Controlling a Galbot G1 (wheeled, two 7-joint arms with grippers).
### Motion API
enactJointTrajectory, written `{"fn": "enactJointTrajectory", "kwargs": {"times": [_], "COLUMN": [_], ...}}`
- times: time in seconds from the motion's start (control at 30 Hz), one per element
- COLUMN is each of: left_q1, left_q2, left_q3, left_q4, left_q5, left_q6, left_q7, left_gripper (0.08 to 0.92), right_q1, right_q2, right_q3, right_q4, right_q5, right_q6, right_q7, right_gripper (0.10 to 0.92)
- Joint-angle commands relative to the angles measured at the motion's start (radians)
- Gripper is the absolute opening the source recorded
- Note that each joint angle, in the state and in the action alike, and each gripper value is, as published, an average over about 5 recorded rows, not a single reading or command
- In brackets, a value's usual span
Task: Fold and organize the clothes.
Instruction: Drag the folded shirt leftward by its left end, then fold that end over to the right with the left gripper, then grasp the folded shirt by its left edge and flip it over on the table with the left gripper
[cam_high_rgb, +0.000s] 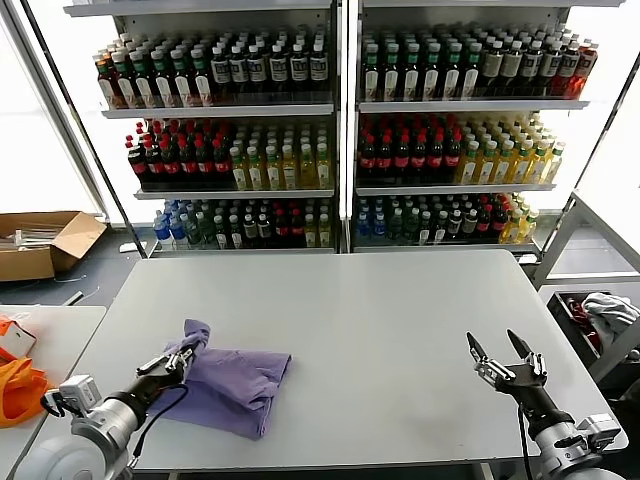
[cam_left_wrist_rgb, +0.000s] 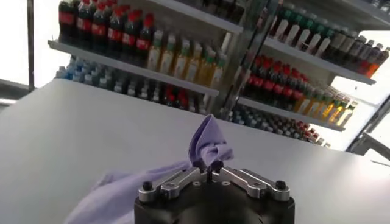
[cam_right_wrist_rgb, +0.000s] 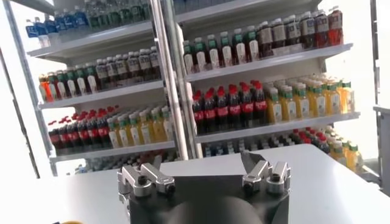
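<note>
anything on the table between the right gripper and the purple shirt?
Nothing: in the head view the grey table is bare between the open right gripper and the lavender T-shirt, which the left gripper pinches at its corner.

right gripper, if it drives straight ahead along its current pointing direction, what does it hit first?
Likely nothing nearby. The right gripper is open over the table, pointing toward the far edge; bare tabletop lies ahead, then the bottle shelves. The T-shirt, held by the left gripper, lies off to the side. Depth is unclear.
</note>
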Motion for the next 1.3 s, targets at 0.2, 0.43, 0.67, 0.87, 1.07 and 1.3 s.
{"fn": "enactJointTrajectory", "kwargs": {"times": [0.2,0.43,0.67,0.87,1.07,1.3], "left_q1": [-0.008,-0.037,-0.007,-0.01,-0.05,-0.039], "left_q2": [-0.107,-0.155,-0.165,-0.112,-0.026,0.025], "left_q3": [0.153,0.165,0.14,0.019,-0.148,-0.167], "left_q4": [-0.028,-0.001,-0.028,-0.096,0.018,0.229], "left_q5": [-0.08,-0.107,-0.109,-0.139,-0.126,0.075], "left_q6": [0.009,0.071,0.071,0.068,0.044,0.018], "left_q7": [-0.046,-0.119,-0.111,-0.108,-0.091,-0.031], "left_gripper": [0.102,0.167,0.365,0.539,0.712,0.82], "right_q1": [0.002,-0.002,-0.011,-0.005,0.001,0.001], "right_q2": [0.005,0.008,0.007,0.005,0.009,0.011], "right_q3": [-0.011,0.001,0.012,0.009,-0.007,-0.027], "right_q4": [0.011,0.017,0.011,0.008,0.01,0.013], "right_q5": [-0.003,-0.002,0.001,0.004,0.002,-0.013], "right_q6": [-0.007,-0.009,-0.002,-0.001,-0.001,-0.001], "right_q7": [0.005,0.006,0.003,0.003,0.004,0.002], "right_gripper": [0.823,0.823,0.823,0.823,0.823,0.823]}}
